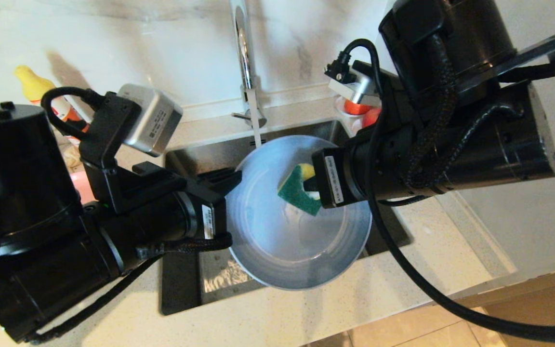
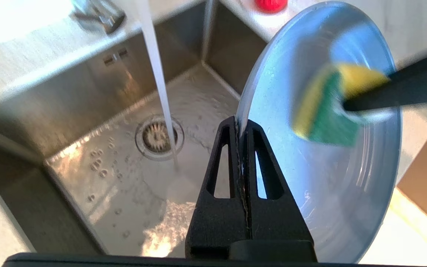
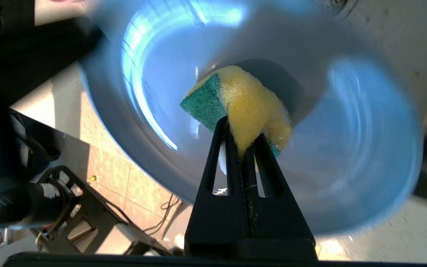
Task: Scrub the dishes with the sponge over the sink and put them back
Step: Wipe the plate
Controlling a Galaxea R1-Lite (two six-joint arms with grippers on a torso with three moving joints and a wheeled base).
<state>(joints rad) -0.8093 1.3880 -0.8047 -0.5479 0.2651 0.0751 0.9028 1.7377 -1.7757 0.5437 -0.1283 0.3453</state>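
light blue plate held tilted over the sink, its rim pinched in the closed fingers of the left gripper. right gripper clamps the yellow-and-green sponge against the plate's face. only the left wrist view shows the drain strainer and the water stream falling beside the plate; the head view and the left wrist view show the faucet. the labels on the arms cannot be read.
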